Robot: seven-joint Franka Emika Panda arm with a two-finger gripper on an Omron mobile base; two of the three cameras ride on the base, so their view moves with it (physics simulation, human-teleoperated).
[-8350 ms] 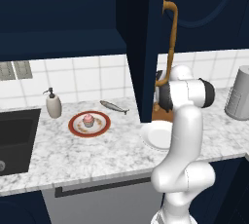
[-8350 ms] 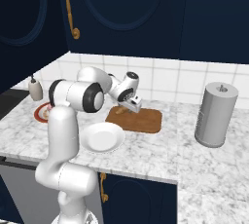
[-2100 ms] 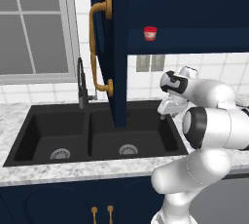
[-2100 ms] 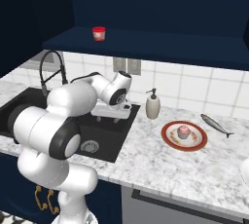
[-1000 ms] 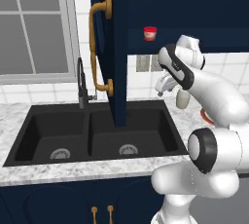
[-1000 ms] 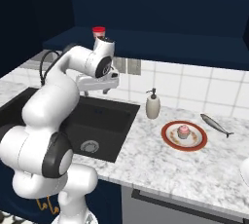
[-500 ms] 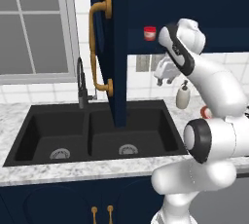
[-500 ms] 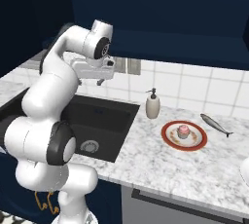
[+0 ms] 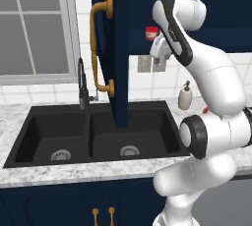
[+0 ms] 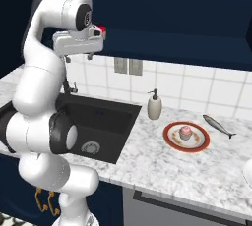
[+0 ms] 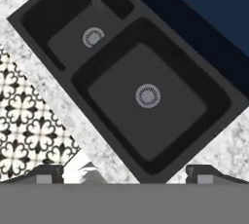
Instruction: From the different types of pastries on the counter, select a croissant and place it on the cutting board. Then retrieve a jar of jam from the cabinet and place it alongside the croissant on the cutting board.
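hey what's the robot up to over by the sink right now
The white arm is raised high over the black double sink, with its gripper pointing down, level with a small red jar of jam in the open navy cabinet. The fingers are spread and hold nothing. On the counter to the right sit a soap dispenser, a pink cupcake on a plate, and a grey fish.

The jam jar (image 9: pixel 152 33), small with a red top and a paler body, is standing upright on the shelf inside the cabinet (image 9: pixel 112 48), whose navy door with a curved brass handle is hanging open. The pink-frosted cupcake (image 10: pixel 185 132) is sitting upright on a red-rimmed plate on the marbled tabletop (image 10: pixel 197 166), well to the right of the jar.
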